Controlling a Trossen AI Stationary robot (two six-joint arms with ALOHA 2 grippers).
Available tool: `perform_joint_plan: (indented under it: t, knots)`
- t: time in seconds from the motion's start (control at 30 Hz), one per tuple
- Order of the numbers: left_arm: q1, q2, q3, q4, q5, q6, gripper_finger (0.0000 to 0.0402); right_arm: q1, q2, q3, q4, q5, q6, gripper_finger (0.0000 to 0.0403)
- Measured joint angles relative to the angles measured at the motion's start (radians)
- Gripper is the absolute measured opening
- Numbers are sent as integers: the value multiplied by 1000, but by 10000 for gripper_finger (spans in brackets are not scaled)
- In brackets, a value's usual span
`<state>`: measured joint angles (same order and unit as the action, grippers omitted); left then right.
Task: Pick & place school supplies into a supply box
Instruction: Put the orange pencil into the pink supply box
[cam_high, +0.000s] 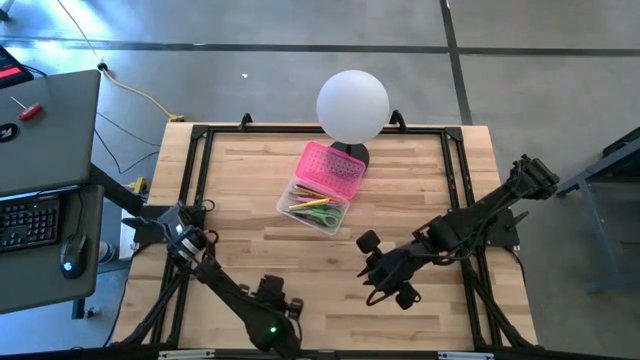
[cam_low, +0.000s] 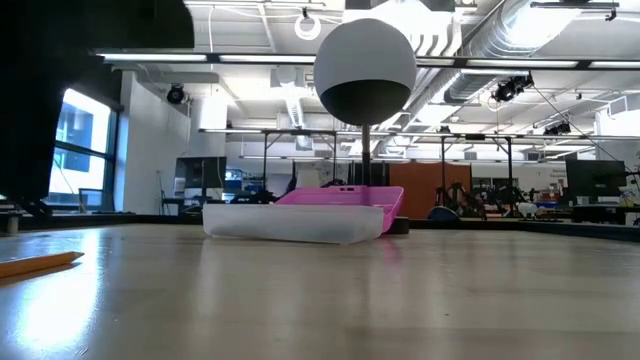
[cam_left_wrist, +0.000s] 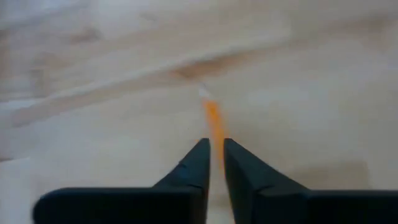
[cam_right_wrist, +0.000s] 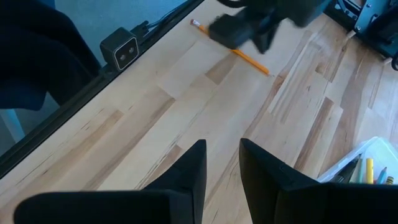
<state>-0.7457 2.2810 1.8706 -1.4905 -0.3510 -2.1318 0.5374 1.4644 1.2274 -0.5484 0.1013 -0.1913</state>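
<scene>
Orange pencil (cam_left_wrist: 213, 121) lies on the table (cam_high: 420, 180) directly under the left gripper (cam_left_wrist: 214, 152), below its nearly closed fingers, which are still a little above it and do not touch it. Supply box (cam_high: 322, 188) sits well ahead of this gripper, lid open, pens inside. Right gripper (cam_right_wrist: 222, 155) hovers over bare wood, fingers slightly apart, empty.

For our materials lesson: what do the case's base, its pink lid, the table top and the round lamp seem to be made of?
Base: looks like clear, slightly frosted plastic; the pens show through it from above.
Pink lid: probably opaque plastic with a dotted pattern.
Table top: light wood strips with visible grain and a soft sheen.
Round lamp: a smooth, matte white globe, plastic or glass; the look leaves it open.
</scene>
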Motion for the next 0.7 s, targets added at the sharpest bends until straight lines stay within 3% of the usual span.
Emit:
perform_joint_plan:
  t: [0.1, 0.27, 0.53, 0.7]
  knots:
    - [-9, 0, 12, -85, -1, -121, 122, 0, 0, 0, 0, 0, 0, 74]
    - [-52, -2, 33, -51, -13, -237, 182, 0, 0, 0, 1, 0, 0, 74]
    - [-109, 50, 33, -22, -109, -429, 190, 0, 0, 0, 7, 0, 0, 74]
    - [-112, 85, 32, -27, -179, -465, 190, 0, 0, 0, 11, 0, 0, 74]
